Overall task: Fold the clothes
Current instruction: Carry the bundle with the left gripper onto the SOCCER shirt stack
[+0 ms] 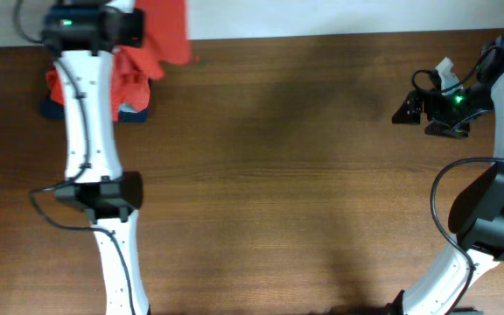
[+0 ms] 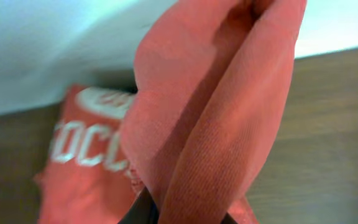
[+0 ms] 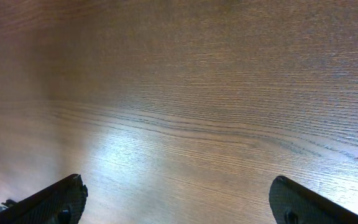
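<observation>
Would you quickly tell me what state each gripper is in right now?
Left gripper: closed on an orange-red T-shirt.
Right gripper: open, holding nothing.

Dark wood-grain table [image 1: 278, 175] — a heap of orange-red shirts [image 1: 134, 83] at its far-left edge

White arms [image 1: 90, 105], black joints [image 1: 103, 194], looping black cables [image 1: 434, 197] (small green lights [image 1: 456, 99] glowing).

An orange-red shirt [image 1: 166, 31] hangs bunched at the worktop's [image 1: 278, 175] far edge by the left arm [image 1: 90, 105] (more clothes [image 1: 134, 85] piled beneath); the right end effector [image 1: 423, 120] hovers opposite.
</observation>
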You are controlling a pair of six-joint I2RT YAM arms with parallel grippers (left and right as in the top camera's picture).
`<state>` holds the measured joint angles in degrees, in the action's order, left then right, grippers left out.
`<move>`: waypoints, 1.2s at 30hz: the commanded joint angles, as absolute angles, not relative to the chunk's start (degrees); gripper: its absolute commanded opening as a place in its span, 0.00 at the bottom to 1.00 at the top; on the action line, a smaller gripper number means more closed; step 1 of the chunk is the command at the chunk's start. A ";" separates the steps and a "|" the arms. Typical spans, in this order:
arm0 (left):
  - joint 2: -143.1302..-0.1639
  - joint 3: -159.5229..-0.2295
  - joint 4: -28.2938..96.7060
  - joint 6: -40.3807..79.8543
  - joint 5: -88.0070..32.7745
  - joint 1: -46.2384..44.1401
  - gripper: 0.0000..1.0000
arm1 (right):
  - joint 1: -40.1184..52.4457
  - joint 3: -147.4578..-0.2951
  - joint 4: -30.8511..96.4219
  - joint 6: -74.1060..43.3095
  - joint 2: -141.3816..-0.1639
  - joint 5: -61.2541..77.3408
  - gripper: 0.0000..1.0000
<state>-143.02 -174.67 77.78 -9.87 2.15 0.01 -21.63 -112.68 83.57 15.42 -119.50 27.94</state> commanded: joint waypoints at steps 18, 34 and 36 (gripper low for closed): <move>-143.68 -166.43 76.64 -0.86 -5.06 13.91 0.01 | -21.82 -113.36 83.57 15.64 -118.37 27.79 0.99; -143.68 -156.09 71.09 2.22 0.45 18.65 0.93 | -21.82 -113.36 83.57 15.64 -118.37 27.79 0.99; -143.68 -156.11 70.41 2.22 0.43 19.57 0.99 | -21.82 -113.36 83.57 15.64 -118.37 27.79 0.99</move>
<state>-143.15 -156.35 71.22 1.63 -0.38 17.82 -21.61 -112.68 83.57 15.40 -119.50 27.94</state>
